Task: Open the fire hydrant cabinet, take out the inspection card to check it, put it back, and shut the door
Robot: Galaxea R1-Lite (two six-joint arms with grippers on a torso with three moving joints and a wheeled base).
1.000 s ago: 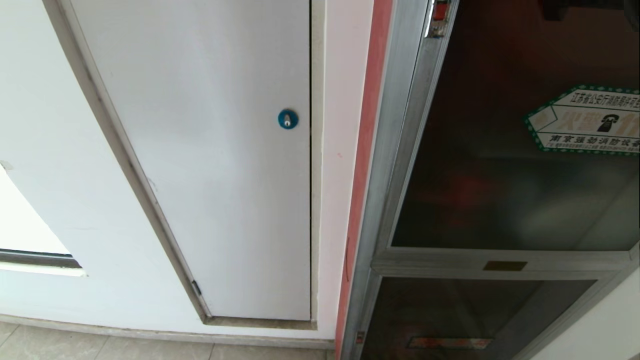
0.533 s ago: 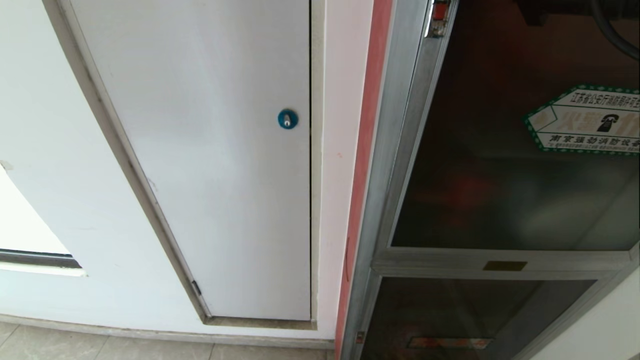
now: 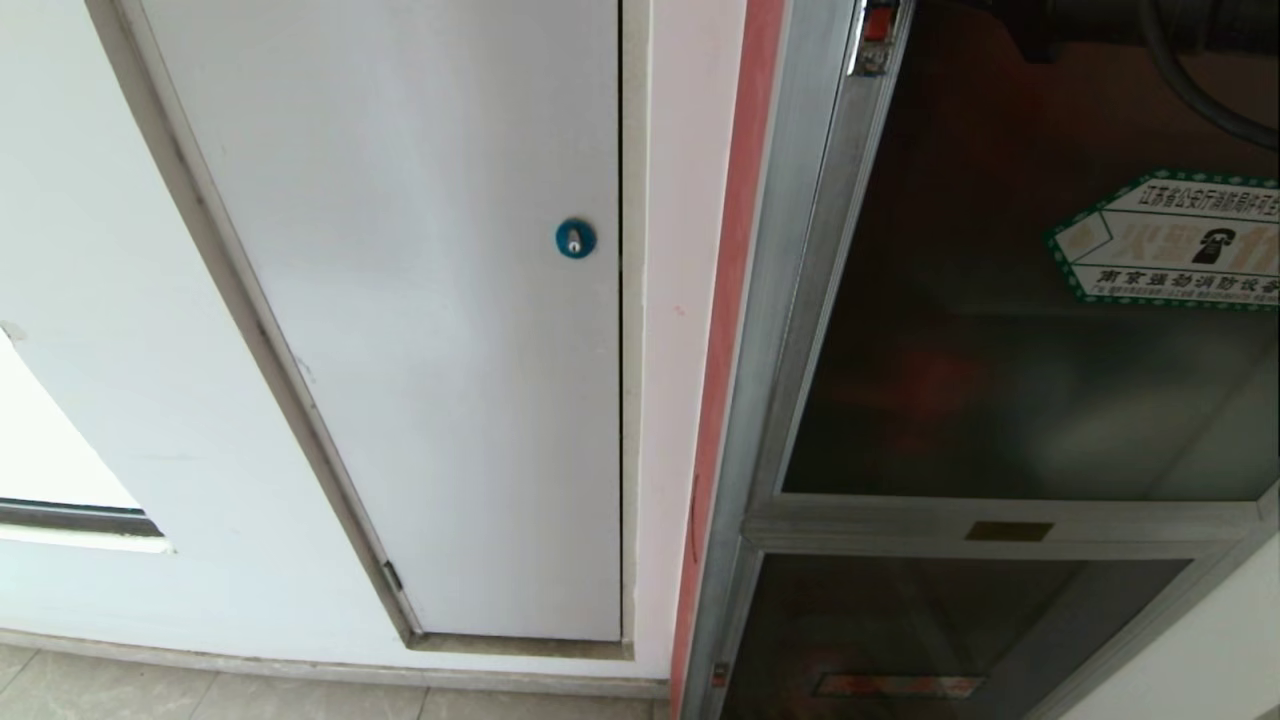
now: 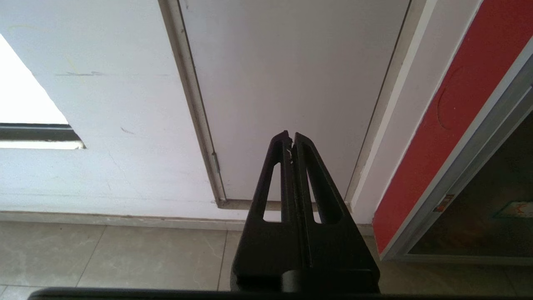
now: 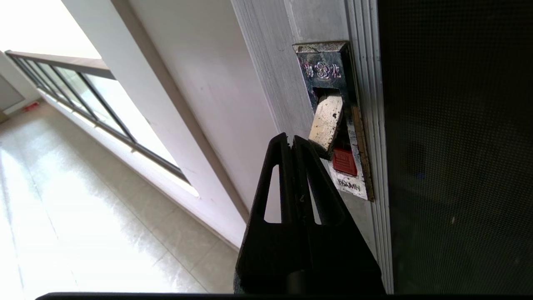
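Fire hydrant cabinet [image 3: 800, 300] at 3 o'clock in the head view, silver aluminium frame beside a red strip [image 3: 735, 250] on the white wall. Door [image 3: 1000, 350] of dark smoked glass shut in that frame, with a green-bordered hexagonal sticker [image 3: 1170, 240] at 2 o'clock and a smaller dark lower panel [image 3: 930, 630] at 5 o'clock. Latch [image 5: 333, 121] on the door's frame edge: worn metal lever tilted out of its plate, red button [image 5: 344, 161] just under it. Right claw [image 5: 291, 139] closed with fingers pressed together, gripping nothing, tips just beside the lever's lower end; touching or not, cannot tell. Left claw [image 4: 290, 137] likewise closed and empty, hanging low before the plain white door [image 3: 420, 350], near the tiled floor [image 4: 125, 254]. Blue round lock [image 3: 575, 238] at the middle of the head view. Inspection card not visible in any view.
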